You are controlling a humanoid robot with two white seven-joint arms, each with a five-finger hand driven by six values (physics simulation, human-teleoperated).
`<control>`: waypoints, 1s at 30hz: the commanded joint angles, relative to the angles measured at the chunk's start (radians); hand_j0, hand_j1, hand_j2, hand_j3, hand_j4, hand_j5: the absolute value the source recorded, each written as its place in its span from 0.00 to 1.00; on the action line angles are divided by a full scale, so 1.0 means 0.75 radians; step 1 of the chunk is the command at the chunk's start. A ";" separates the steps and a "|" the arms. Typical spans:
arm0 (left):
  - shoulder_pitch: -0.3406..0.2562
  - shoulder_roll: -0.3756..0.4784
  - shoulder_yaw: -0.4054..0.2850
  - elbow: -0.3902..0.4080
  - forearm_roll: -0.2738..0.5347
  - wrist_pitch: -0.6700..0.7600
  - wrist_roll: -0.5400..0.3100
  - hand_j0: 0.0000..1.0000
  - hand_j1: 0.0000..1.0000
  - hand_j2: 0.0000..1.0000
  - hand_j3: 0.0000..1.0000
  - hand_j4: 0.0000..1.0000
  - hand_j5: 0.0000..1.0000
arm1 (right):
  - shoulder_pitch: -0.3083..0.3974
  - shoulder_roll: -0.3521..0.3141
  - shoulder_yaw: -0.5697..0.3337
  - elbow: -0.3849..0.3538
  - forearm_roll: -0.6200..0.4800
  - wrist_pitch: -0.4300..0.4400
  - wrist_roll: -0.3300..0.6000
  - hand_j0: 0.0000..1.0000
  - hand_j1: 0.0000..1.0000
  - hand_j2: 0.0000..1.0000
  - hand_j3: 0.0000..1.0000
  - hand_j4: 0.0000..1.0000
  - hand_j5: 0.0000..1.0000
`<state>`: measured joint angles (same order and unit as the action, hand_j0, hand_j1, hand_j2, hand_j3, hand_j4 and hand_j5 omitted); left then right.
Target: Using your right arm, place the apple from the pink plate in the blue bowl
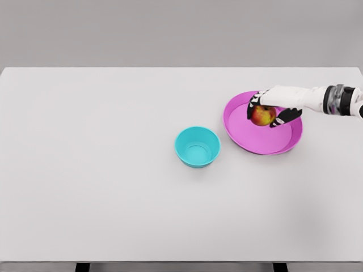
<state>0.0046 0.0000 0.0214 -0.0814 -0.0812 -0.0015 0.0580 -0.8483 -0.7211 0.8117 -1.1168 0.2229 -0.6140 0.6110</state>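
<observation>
A red-yellow apple (262, 115) sits over the pink plate (255, 138) at the right of the table. My right hand (267, 111) comes in from the right edge and its dark fingers wrap around the apple from above and both sides. Whether the apple rests on the plate or is lifted a little cannot be told. The blue bowl (197, 146) stands upright with nothing in it, just left of the plate, a short gap between their rims. The left arm is out of view.
The white table (102, 170) stretches wide to the left and front of the bowl. Its far edge runs behind the plate, and its right edge lies well away from the plate's right side.
</observation>
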 commanded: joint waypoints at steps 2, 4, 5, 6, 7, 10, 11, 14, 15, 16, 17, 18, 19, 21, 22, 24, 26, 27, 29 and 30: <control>0.000 0.000 0.000 0.000 0.000 0.000 0.000 1.00 1.00 1.00 1.00 1.00 1.00 | 0.000 -0.026 -0.035 -0.120 -0.011 0.004 0.000 0.43 0.43 0.43 0.43 0.43 0.43; 0.000 0.000 0.000 0.000 0.000 0.000 0.000 1.00 1.00 1.00 1.00 1.00 1.00 | 0.008 -0.051 -0.035 -0.206 -0.011 0.004 0.000 0.43 0.43 0.43 0.43 0.43 0.43; 0.000 0.000 0.000 0.000 0.000 0.000 0.000 1.00 1.00 1.00 1.00 1.00 1.00 | 0.010 -0.051 -0.035 -0.229 -0.011 0.004 0.000 0.43 0.43 0.43 0.43 0.43 0.43; 0.000 0.000 0.000 0.000 0.000 0.000 0.000 1.00 1.00 1.00 1.00 1.00 1.00 | 0.014 -0.051 -0.035 -0.268 -0.011 0.004 0.000 0.43 0.43 0.43 0.43 0.43 0.43; 0.000 0.000 0.000 0.000 0.000 0.000 0.000 1.00 1.00 1.00 1.00 1.00 1.00 | 0.020 -0.051 -0.035 -0.298 -0.011 0.004 0.000 0.43 0.43 0.43 0.43 0.43 0.43; 0.000 0.000 0.000 0.000 0.000 0.000 0.000 1.00 1.00 1.00 1.00 1.00 1.00 | 0.033 -0.051 -0.033 -0.384 -0.011 0.004 0.000 0.43 0.43 0.43 0.43 0.43 0.43; 0.000 0.000 0.000 0.000 0.000 0.000 0.000 1.00 1.00 1.00 1.00 1.00 1.00 | 0.041 -0.049 -0.033 -0.405 -0.011 0.004 0.000 0.43 0.43 0.43 0.43 0.43 0.43; 0.000 0.000 0.000 0.000 0.000 0.000 0.000 1.00 1.00 1.00 1.00 1.00 1.00 | 0.049 -0.035 -0.025 -0.464 -0.011 0.004 0.000 0.43 0.43 0.43 0.43 0.43 0.43; 0.000 0.000 0.000 0.000 0.000 0.000 0.000 1.00 1.00 1.00 1.00 1.00 1.00 | 0.049 -0.031 -0.019 -0.464 -0.013 0.004 0.000 0.43 0.43 0.43 0.43 0.43 0.43; 0.000 0.000 0.000 0.000 0.000 0.000 0.000 1.00 1.00 1.00 1.00 1.00 1.00 | 0.047 -0.029 -0.009 -0.464 -0.013 0.004 0.000 0.43 0.43 0.43 0.43 0.43 0.43; 0.000 0.000 0.000 0.000 0.000 0.000 0.000 1.00 1.00 1.00 1.00 1.00 1.00 | 0.049 -0.008 -0.004 -0.464 -0.013 0.004 0.000 0.43 0.43 0.43 0.43 0.43 0.43; 0.000 0.000 0.000 0.000 0.000 0.000 0.000 1.00 1.00 1.00 1.00 1.00 1.00 | 0.049 0.006 0.006 -0.464 -0.011 0.004 0.000 0.43 0.43 0.43 0.43 0.43 0.43; 0.000 0.000 0.000 0.000 0.000 0.000 0.000 1.00 1.00 1.00 1.00 1.00 1.00 | 0.045 0.021 0.016 -0.466 -0.011 0.004 0.000 0.43 0.43 0.43 0.43 0.43 0.43; 0.000 0.000 0.000 0.000 0.000 0.000 0.000 1.00 1.00 1.00 1.00 1.00 1.00 | 0.045 0.047 0.022 -0.466 -0.011 0.004 0.000 0.43 0.43 0.43 0.43 0.43 0.43; 0.000 0.000 0.000 0.000 0.000 0.000 0.000 1.00 1.00 1.00 1.00 1.00 1.00 | 0.045 0.061 0.022 -0.466 -0.011 0.004 0.000 0.43 0.43 0.43 0.43 0.43 0.43; 0.000 0.000 0.000 0.000 0.000 0.000 0.000 1.00 1.00 1.00 1.00 1.00 1.00 | 0.045 0.090 0.034 -0.466 -0.009 0.004 0.000 0.43 0.43 0.43 0.43 0.43 0.43; 0.000 0.000 0.000 0.000 0.000 0.000 0.000 1.00 1.00 1.00 1.00 1.00 1.00 | 0.041 0.094 0.049 -0.466 -0.009 0.004 0.000 0.43 0.43 0.43 0.43 0.43 0.43; 0.000 0.000 0.000 0.000 0.000 0.000 0.000 1.00 1.00 1.00 1.00 1.00 1.00 | 0.041 0.113 0.051 -0.462 -0.005 0.004 0.000 0.44 0.44 0.44 0.44 0.44 0.44; 0.000 0.000 0.000 0.000 0.000 0.000 0.000 1.00 1.00 1.00 1.00 1.00 1.00 | 0.041 0.135 0.061 -0.456 0.020 0.004 0.000 0.44 0.44 0.44 0.44 0.44 0.44; 0.000 0.000 0.000 0.000 0.000 0.000 0.000 1.00 1.00 1.00 1.00 1.00 1.00 | 0.041 0.145 0.071 -0.446 0.028 0.004 0.000 0.44 0.44 0.44 0.44 0.44 0.44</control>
<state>0.0046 0.0000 0.0215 -0.0813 -0.0812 -0.0015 0.0583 -0.8191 -0.6295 0.8558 -1.4584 0.2412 -0.6141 0.6111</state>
